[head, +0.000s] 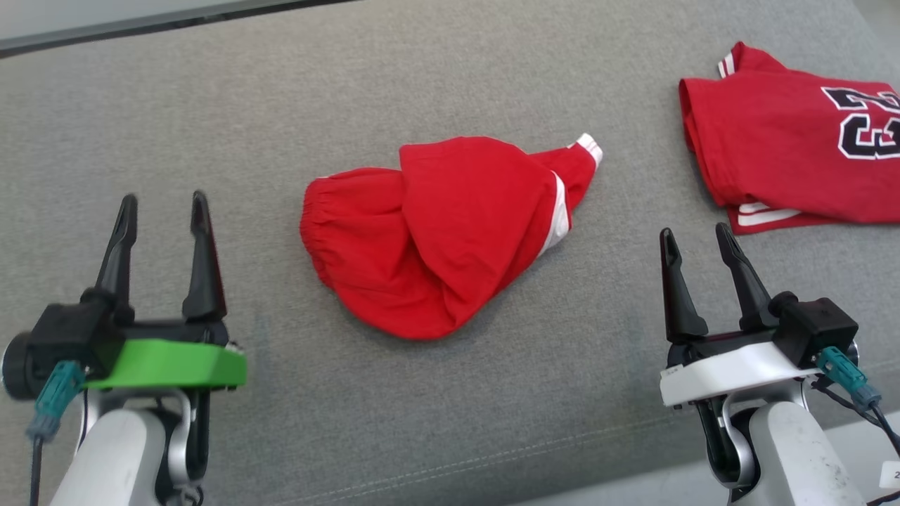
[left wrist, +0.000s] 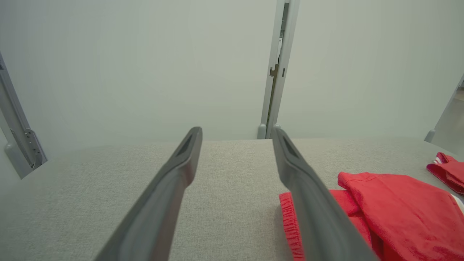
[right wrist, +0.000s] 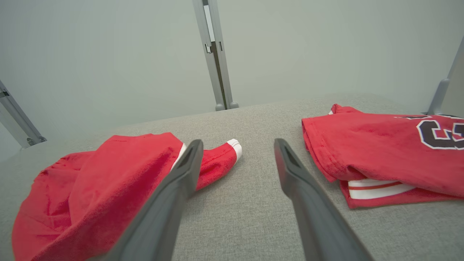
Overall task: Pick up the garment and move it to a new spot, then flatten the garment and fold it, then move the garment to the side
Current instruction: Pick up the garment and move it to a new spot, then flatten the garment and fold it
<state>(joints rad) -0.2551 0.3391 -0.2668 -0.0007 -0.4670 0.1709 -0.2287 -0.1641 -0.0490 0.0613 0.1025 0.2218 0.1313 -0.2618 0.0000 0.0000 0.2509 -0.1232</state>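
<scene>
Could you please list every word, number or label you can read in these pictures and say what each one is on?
"23", probably: large black, white-edged numerals on the folded red jersey, partly cut off by the picture's edge, so not certain.
Unreadable: the white tag by the right arm, cut off at the corner.
No text is visible on the crumpled red garment.

- The garment [head: 436, 246] was soft red cloth, matt, with white trim.
- The cushion [head: 281, 105] beneath was coarse grey woven fabric, matt.
- The jersey [head: 780, 140] was matt red cloth.
- The left gripper [head: 163, 204] and right gripper [head: 695, 235] had smooth, dark plastic fingers.
- The post [right wrist: 217, 72] looked like dull metal.
</scene>
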